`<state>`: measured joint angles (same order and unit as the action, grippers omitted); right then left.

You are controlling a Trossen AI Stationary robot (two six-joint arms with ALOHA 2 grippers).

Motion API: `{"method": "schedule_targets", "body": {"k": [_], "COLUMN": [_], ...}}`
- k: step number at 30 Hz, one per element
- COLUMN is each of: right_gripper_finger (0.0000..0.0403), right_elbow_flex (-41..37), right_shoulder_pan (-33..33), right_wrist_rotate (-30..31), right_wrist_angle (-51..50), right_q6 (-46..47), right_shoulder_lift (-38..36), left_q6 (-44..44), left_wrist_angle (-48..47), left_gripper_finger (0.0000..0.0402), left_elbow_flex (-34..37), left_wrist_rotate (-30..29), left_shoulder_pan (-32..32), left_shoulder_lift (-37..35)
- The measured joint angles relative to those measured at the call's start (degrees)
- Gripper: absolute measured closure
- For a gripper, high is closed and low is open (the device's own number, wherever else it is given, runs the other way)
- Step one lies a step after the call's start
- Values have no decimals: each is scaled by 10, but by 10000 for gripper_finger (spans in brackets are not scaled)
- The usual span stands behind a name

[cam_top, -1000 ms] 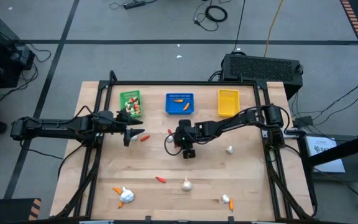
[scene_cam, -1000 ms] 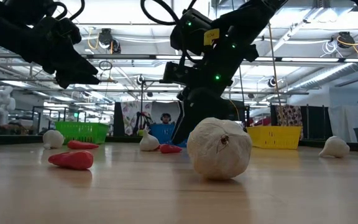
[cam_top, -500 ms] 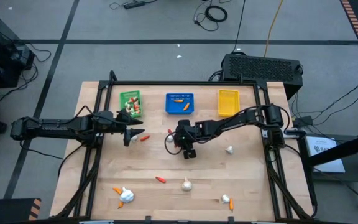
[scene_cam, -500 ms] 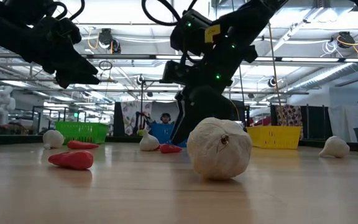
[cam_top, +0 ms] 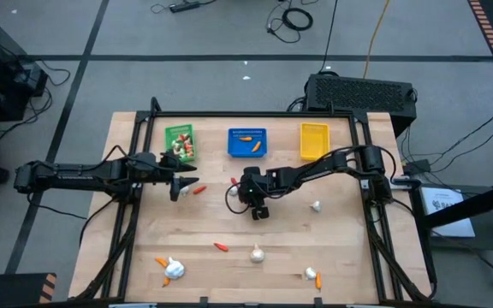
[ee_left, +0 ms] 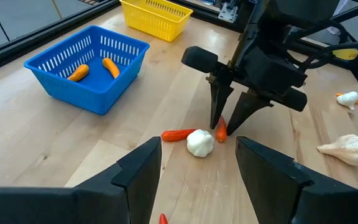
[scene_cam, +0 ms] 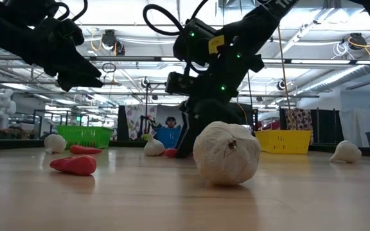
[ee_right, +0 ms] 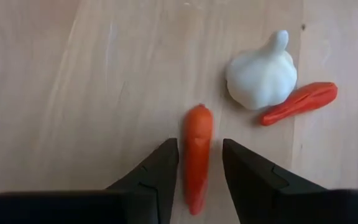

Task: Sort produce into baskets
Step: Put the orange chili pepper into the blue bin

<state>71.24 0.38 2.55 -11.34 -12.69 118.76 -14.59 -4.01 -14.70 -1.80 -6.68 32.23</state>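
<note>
Produce strewn over the wooden worktop [cam_top: 315,239], baskets lined up along its far edge in front of a dark frame rail [cam_top: 246,114].

Far left: left claw [cam_top: 185,186] near the green basket [cam_top: 180,142], fingers spread, nothing between them, raised off the wood in the low view. Just beside it, a red pepper [cam_top: 198,190]. Inside the green basket, mixed green, red and white bits, too small to name. Toward the near left corner, a garlic bulb [cam_top: 174,269] touching an orange piece [cam_top: 161,262].

Middle: blue basket [ee_left: 89,93] with two carrots [ee_left: 79,72] inside, plainly told apart from the left wrist view. In front of it, right claw [ee_left: 222,127] pointed steeply down at the wood, fingers astride an orange carrot [ee_right: 197,155]. From the right wrist, thin slivers of wood visible on both sides of that carrot: open, not pinching. Just beside it, a small garlic [ee_right: 261,71] touching a second red pepper [ee_right: 298,102]; from above, all three mostly hidden under the arm. Nearer the front edge, a third red pepper [cam_top: 221,247] and a front garlic [cam_top: 257,254].

Right: yellow basket [cam_top: 314,140], a lone garlic [cam_top: 316,205] apart from the right claw, and by the near edge a corner garlic [cam_top: 310,274] touching a corner carrot [cam_top: 318,280].

Broad bare wood between the claws and the front row.
</note>
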Motion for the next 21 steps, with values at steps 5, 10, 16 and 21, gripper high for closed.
{"method": "schedule_targets", "body": {"k": [5,10,16,21], "right_gripper_finger": [331,382,390,381], "right_elbow_flex": [-1,-1,-7,-4], "right_shoulder_pan": [0,0,-6,-27], "right_wrist_rotate": [-1,-1,13,48], "right_wrist_angle": [-2,-20,-73,-73], "right_q6": [2,13,24,19], "right_shoulder_lift": [1,-9,-62,-126], "left_q6": [0,-18,-58,-46], "left_wrist_angle": [0,0,0,5], "left_gripper_finger": [188,188,188,188], "left_elbow_flex": [0,0,0,0], "left_wrist_rotate": [0,-1,0,-2], "left_shoulder_pan": [0,0,0,0], "left_shoulder_lift": [0,0,0,2]}}
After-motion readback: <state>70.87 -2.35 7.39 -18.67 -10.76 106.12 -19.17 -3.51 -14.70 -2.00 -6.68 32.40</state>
